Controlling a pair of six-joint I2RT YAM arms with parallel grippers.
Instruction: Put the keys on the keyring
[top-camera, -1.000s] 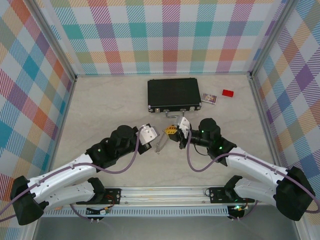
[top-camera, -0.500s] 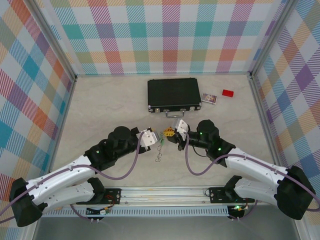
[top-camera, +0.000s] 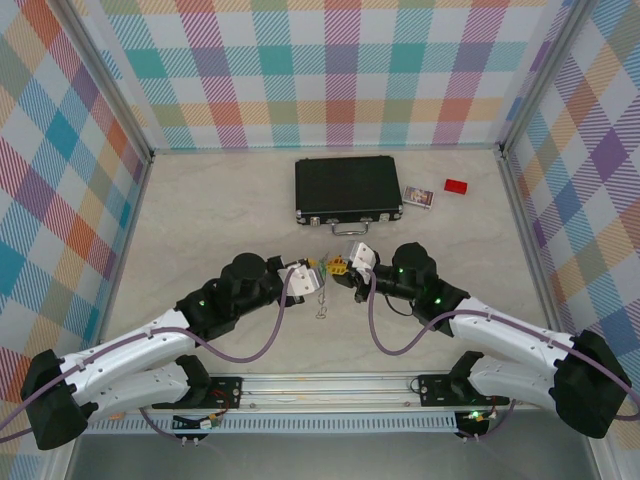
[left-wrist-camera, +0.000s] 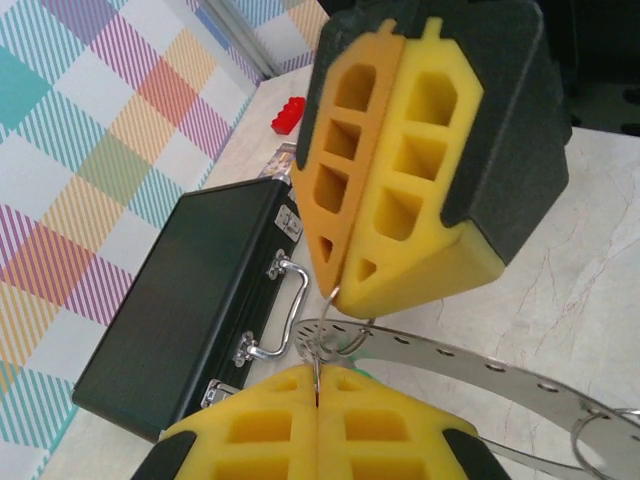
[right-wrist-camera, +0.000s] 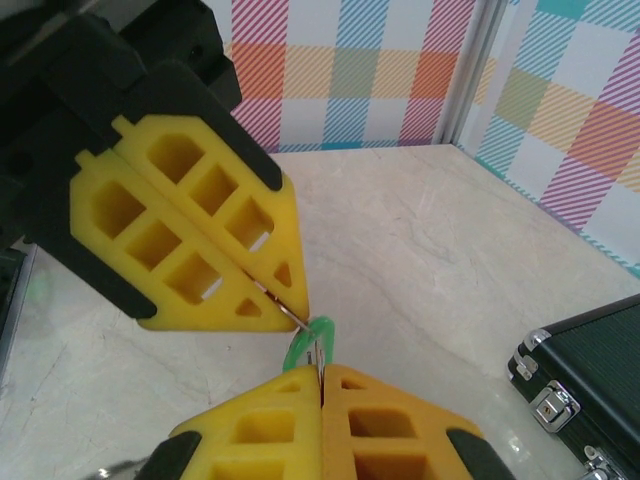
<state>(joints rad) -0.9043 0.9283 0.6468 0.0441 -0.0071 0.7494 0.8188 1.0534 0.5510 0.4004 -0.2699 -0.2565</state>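
Observation:
My two grippers meet tip to tip above the middle of the table, in front of the black case. The left gripper (top-camera: 309, 275) (left-wrist-camera: 318, 376) is shut on a thin metal edge of the keyring (left-wrist-camera: 480, 355), a flat grey strip with holes that hangs below the tips (top-camera: 322, 298). The right gripper (top-camera: 343, 268) (right-wrist-camera: 322, 372) is shut on a key whose green tag (right-wrist-camera: 312, 336) loops out just above its tips. In the right wrist view the left gripper (right-wrist-camera: 291, 306) touches that green tag with the thin metal it pinches. In the left wrist view the right gripper (left-wrist-camera: 345, 292) hangs just above the ring's end.
The black case (top-camera: 347, 188) (left-wrist-camera: 180, 300) lies shut just behind the grippers, its metal handle (left-wrist-camera: 285, 305) facing them. A small card (top-camera: 418, 196) and a red block (top-camera: 456, 186) sit to the case's right. Checked walls enclose the table.
The left gripper has turned a little with the keyring, its tips still close to the right gripper's. The right gripper has barely moved. Both stayed shut.

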